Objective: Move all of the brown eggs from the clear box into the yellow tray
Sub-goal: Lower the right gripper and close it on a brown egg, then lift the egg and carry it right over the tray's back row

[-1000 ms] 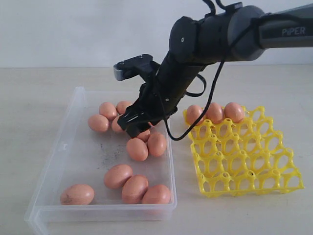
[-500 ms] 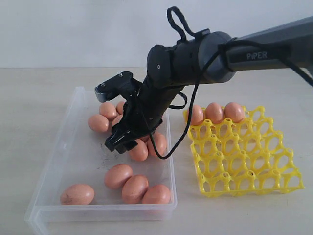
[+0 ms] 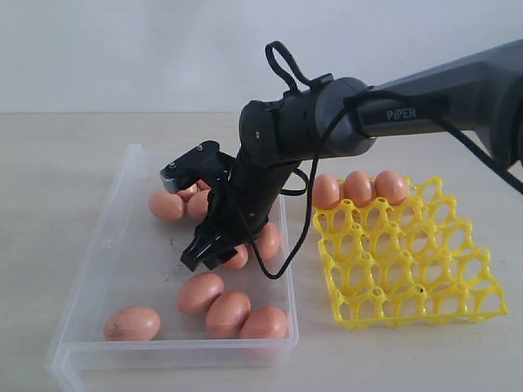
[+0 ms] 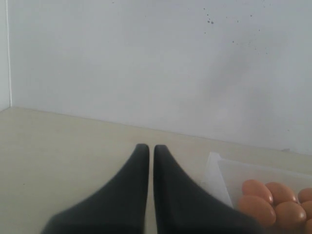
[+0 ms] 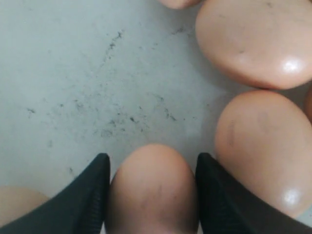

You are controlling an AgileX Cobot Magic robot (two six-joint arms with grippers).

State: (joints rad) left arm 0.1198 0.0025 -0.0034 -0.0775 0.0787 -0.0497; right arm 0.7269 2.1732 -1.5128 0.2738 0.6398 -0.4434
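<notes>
Egg [image 5: 153, 190] in the box [image 3: 139, 245] sits clasped between the right fingers [image 5: 214, 200]; the left fingers [image 4: 126, 195] are pressed shut above the desk [image 4: 58, 141].

Clear box [image 3: 122, 237] floor bare at left; neighbour eggs [image 5: 265, 146] crowd jaws; yellow tray [image 3: 409, 269] front cups free.

Brown eggs [image 3: 228, 314] lie in clear box [image 3: 98, 269]; three (far row) in yellow tray [image 3: 419, 289].
</notes>
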